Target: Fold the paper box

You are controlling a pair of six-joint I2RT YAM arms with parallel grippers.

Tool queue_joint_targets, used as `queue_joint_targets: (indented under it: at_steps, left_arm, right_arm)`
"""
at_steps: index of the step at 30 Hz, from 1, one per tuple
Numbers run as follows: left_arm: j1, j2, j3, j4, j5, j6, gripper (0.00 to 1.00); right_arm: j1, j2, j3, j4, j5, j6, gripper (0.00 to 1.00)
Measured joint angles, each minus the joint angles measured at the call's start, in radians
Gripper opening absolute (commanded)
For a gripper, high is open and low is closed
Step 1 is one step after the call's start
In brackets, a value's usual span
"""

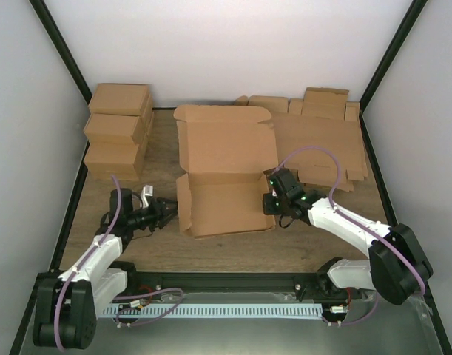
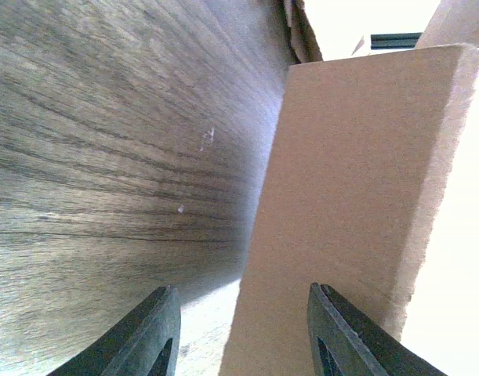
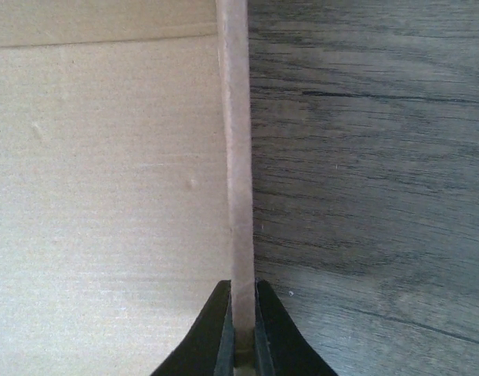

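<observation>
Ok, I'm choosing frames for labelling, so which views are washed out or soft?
Top view: evenly lit and sharp, the paper box casting only soft shadows. Left wrist: the area right of the box is blown out white, the table grain smeared. Right wrist: cardboard pale, the right gripper nearly a silhouette, grain crisp.

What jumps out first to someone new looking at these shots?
The half-folded paper box sits in the middle of the table, its lid panel laid open toward the back. The right claw is pinched shut on its right wall, while the left claw stands open at the left wall. Closed cardboard boxes are stacked at the far left, flat cardboard blanks at the far right.
</observation>
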Motion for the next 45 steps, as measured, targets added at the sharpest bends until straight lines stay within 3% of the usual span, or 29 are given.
queue_joint_targets:
  at_steps: [11,23,30,35,41,45]
  left_arm:
    - [-0.031,-0.101,-0.006,0.013,-0.027,-0.09,0.43]
    - [-0.146,-0.147,-0.067,0.166,-0.115,-0.206,0.4]
    - [-0.236,-0.042,-0.05,0.187,-0.16,-0.2,0.4]
    - [-0.276,0.025,0.04,0.084,-0.212,-0.134,0.59]
    - [-0.332,0.094,0.145,-0.015,-0.274,-0.029,0.51]
    - [-0.362,0.18,0.169,-0.08,-0.304,0.024,0.54]
  right_arm:
    - [0.0,0.021,0.0,0.004,0.006,-0.008,0.01]
    - [0.0,0.03,0.0,0.005,0.006,-0.008,0.01]
    - [0.0,0.039,0.0,0.005,0.003,-0.011,0.01]
    - [0.0,0.04,0.0,0.003,0.004,-0.015,0.01]
    - [0.0,0.066,0.0,0.003,0.019,-0.015,0.01]
    - [0.0,0.08,0.0,0.0,0.022,-0.021,0.01]
